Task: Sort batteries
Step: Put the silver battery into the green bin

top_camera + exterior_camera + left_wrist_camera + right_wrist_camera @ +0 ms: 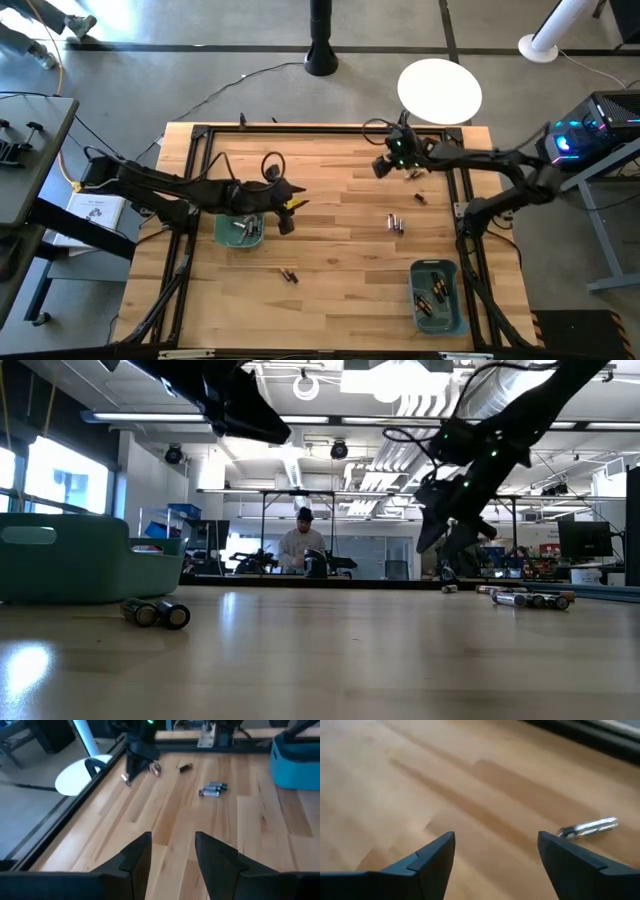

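- The right gripper [383, 166] hangs low over the far right part of the wooden surface [330, 215], jaws spread wide and holding nothing. A silvery battery [588, 827] lies on the wood just beyond its fingertips, off to one side of the gap rather than between them.
- The left gripper [291, 212] sits at the left, just beside the left teal bin [238, 231], jaws parted and empty, pointing across the surface.
- The rest of the batteries are scattered: a small cluster [396, 222] lies right of centre, a pair [289, 274] rests nearer the front, a single dark cell [420, 198] and another [413, 174] lie by the right gripper. The left bin holds silvery cells. The right teal bin [438, 296], near right, holds dark cells with orange bands.
- Handling, as I judge it: each cell is small, stiff and light but dense, with a smooth round metal skin, so it will roll at a nudge and may squirt out of a loose pinch.
- The best hold looks to be across the middle of the barrel, jaws set square to its long axis and low to the wood. Gripping near an end risks tipping it.
- A person [303, 546] stands far off in the room behind.
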You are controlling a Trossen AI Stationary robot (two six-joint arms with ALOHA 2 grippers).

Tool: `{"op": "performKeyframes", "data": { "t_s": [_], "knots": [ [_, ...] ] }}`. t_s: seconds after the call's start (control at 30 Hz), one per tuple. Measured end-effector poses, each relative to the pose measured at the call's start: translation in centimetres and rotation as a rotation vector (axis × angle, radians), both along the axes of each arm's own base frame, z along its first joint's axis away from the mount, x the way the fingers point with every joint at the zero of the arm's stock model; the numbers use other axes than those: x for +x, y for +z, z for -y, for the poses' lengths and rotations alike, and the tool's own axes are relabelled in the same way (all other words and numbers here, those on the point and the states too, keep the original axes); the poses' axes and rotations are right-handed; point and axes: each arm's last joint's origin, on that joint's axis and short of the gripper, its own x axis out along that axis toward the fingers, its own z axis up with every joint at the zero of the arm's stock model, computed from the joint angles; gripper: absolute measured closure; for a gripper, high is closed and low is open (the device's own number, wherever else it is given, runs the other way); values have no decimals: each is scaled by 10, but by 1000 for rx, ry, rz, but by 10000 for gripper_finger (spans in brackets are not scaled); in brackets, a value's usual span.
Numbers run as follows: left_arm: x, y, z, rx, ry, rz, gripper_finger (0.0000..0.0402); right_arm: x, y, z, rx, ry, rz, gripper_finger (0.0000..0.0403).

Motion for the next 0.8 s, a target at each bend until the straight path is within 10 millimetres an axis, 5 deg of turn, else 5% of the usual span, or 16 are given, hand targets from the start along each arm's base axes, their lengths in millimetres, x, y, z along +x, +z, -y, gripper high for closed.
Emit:
{"op": "performKeyframes", "data": {
  "t_s": [0.37,0.8],
  "knots": [
    [13,-30,2,8,-7,-130,259,25,-23,46,50,-223,-383,128],
    [14,-35,9,-2,-47,-156,259,24,-39,70,163,-190,-432,128]
  ]
}}
